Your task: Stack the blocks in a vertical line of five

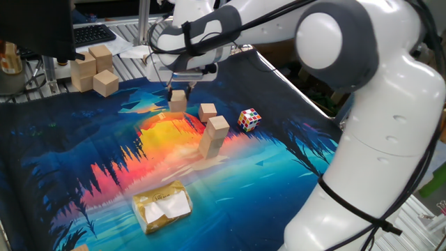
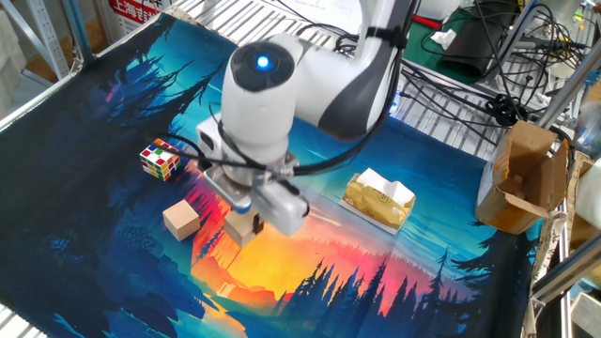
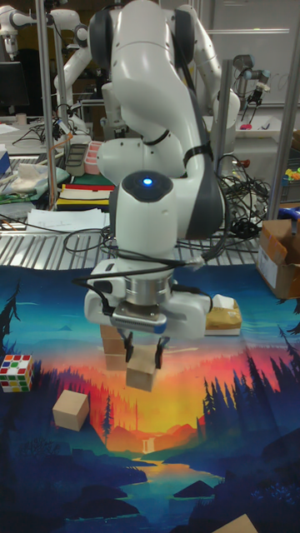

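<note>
a small light-tan wooden cube hangs in the air above the mat, pinched between the two fingers of the gripper, whose jaws are closed against its sides. in the tall fixed view the same held cube is tilted and clear of the surface, with the gripper directly above it.

just beside it stands a short stack of cubes, at least two high; its exact count is hard to tell. one more loose cube lies flat on the mat, to one side of the held cube and the stack. that makes at least four small tan cubes on view over the mat.

one multicoloured puzzle cube sits near the loose cube, apart from it. one crumpled gold-and-white packet lies well apart, towards the front edge. four larger pale wooden blocks are piled together at the far corner, off the mat.

the surface is a printed mat showing a sunset, dark pine trees and blue water, laid over a table of metal slats. around it are one open cardboard box, a keyboard, loose cables and, in the tall fixed view, a second white robot arm in the background.
</note>
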`<state>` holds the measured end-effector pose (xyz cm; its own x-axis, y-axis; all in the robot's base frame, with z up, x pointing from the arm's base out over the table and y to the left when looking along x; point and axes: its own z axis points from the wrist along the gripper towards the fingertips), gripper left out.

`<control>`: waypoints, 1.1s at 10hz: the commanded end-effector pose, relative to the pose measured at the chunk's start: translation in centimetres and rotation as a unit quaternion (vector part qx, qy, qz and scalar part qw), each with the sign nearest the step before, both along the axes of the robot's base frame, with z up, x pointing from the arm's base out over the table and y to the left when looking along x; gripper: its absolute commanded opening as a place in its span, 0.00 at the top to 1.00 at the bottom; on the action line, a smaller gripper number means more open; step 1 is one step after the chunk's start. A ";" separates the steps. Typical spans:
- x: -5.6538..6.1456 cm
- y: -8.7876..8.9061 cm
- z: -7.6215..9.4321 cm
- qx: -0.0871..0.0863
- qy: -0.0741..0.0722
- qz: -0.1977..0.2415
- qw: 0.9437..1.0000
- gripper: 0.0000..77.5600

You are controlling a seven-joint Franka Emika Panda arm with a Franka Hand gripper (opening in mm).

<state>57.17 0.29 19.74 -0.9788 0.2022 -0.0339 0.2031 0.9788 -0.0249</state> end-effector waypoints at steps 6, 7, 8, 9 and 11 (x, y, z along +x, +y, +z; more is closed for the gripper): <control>-3.8 -2.9 4.4 -0.013 0.001 0.149 0.989 0.98; -3.8 -2.9 4.4 -0.014 0.002 0.148 0.989 0.98; -3.8 -2.9 4.4 -0.015 0.002 0.146 0.989 0.98; -3.8 -2.9 4.4 -0.015 0.002 0.144 0.989 0.98; -3.8 -2.9 4.4 -0.012 0.003 0.122 0.992 0.98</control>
